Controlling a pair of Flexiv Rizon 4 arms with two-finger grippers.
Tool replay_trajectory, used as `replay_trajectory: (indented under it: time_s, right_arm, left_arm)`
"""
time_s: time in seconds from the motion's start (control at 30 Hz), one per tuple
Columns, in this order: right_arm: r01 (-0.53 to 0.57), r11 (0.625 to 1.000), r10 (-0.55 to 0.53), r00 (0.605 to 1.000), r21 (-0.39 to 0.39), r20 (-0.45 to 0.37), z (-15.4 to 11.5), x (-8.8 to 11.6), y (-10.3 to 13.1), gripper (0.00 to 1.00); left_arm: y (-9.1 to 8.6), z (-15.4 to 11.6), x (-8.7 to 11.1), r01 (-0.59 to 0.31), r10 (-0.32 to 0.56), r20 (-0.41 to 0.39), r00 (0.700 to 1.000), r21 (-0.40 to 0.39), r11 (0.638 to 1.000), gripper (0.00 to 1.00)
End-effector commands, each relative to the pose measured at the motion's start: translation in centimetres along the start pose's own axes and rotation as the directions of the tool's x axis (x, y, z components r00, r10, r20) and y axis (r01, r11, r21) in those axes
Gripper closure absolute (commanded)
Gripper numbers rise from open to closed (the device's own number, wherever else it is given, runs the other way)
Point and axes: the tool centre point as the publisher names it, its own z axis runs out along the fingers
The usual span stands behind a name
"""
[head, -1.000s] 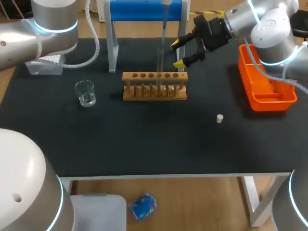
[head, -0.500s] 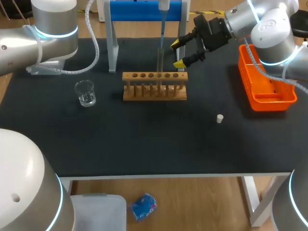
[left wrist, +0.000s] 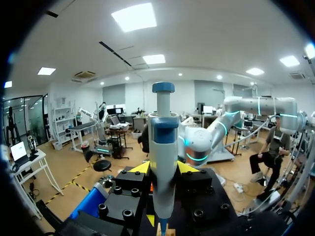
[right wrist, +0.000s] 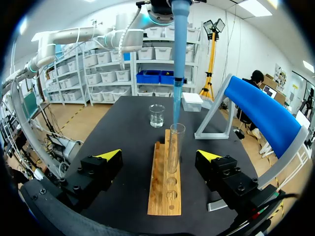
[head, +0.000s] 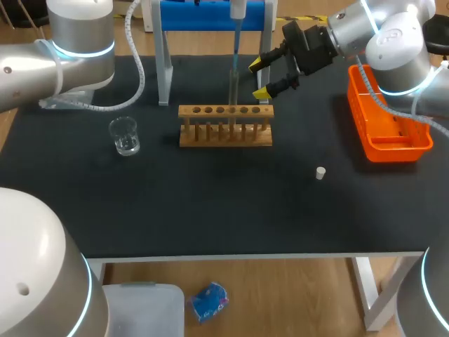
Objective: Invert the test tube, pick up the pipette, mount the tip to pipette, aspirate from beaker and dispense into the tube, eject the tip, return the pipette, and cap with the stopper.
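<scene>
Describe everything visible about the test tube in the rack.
The test tube is a clear, glass-like cylinder. It stands upright and uncapped, mouth up, in a hole of the wooden rack. Whether it holds liquid cannot be made out. The pipette's blue tip hangs right at its mouth. The right gripper is open, with a finger on either side, clear of the tube.

L arm (head: 70,42), silver w/ a glowing cyan joint ring, comes in from the far-left corner. The black, yellow-tipped L gripper (left wrist: 163,169) is clamped from both sides on a white-and-blue pipette (left wrist: 163,142). R arm (head: 393,42) enters at far right, w/ the R gripper (head: 259,78) tilted downward and its fingers spread wide.
</scene>
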Motion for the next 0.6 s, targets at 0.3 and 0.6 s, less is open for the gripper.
replay_trajectory:
  time_s: [0.3, 0.6]
  right_arm:
    - [0.000, 1.000, 0.000, 1.000, 0.001, -0.004, -0.06, -0.08, -0.01, 0.00]
    - [0.000, 1.000, 0.000, 1.000, 0.001, -0.004, -0.06, -0.08, -0.01, 0.00]
  left_arm:
    - [0.32, 0.18, 0.06, 0.027, -0.027, 0.003, 1.000, -0.003, 1.000, 1.00]
    - [0.48, 0.62, 0.06, 0.038, -0.038, -0.003, 0.999, 0.001, 0.999, 1.00]
